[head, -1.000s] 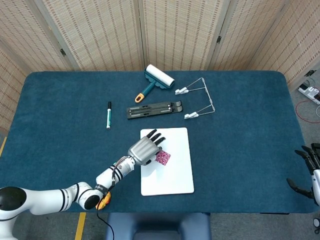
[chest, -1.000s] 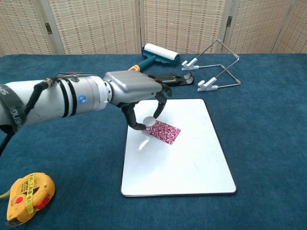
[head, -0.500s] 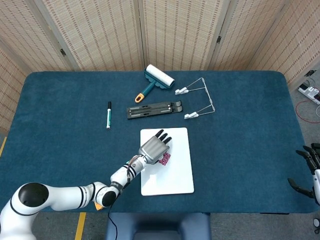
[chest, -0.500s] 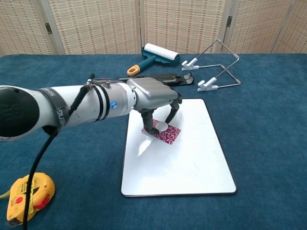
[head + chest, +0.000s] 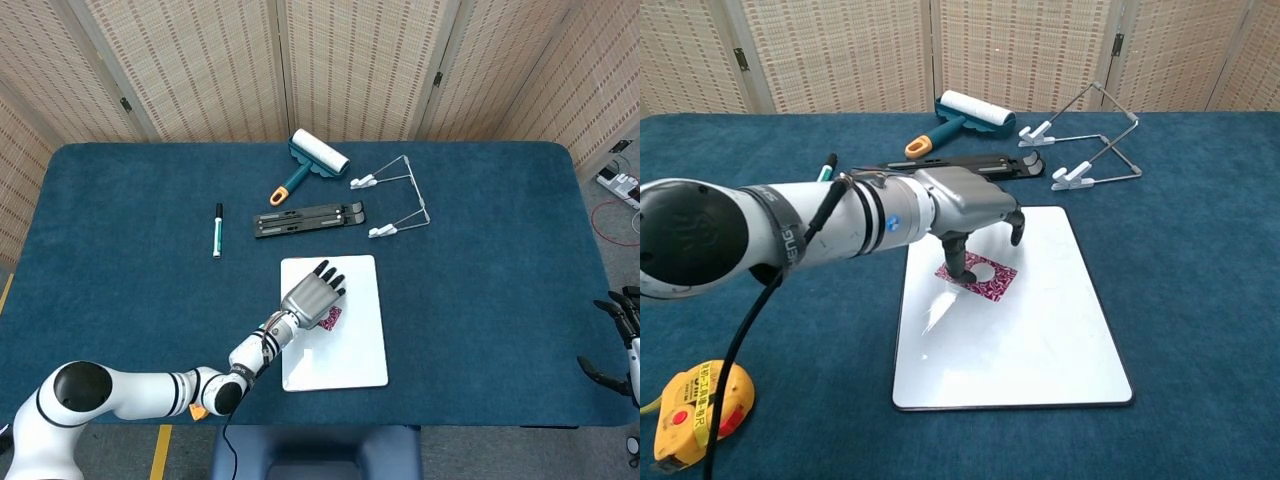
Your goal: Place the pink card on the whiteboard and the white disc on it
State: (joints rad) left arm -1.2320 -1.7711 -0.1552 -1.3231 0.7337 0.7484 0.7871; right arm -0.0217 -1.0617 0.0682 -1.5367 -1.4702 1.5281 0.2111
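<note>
My left hand point(image 5: 975, 215) hangs over the middle of the flat white rectangular whiteboard point(image 5: 1040, 330), which lies near the front edge of the blue cloth tabletop point(image 5: 1200, 240). The pink patterned card point(image 5: 985, 281) rests flat on the whiteboard's far half, and the small white disc point(image 5: 978, 268) sits near the card's middle. My thumb point(image 5: 958, 262) points straight down just left of the disc, its tip well inside the card's left edge; whether it touches the disc I cannot tell. My other fingers point(image 5: 1017, 228) curl down on the disc's far right side, clear of the card, so the disc lies under the hand between thumb and fingers, with nothing lifted off the board. From the head camera the hand point(image 5: 312, 295) covers the disc and most of the card point(image 5: 330, 319). My right hand point(image 5: 622, 335) sits off the tabletop's right edge, fingers loosely spread, holding nothing.
</note>
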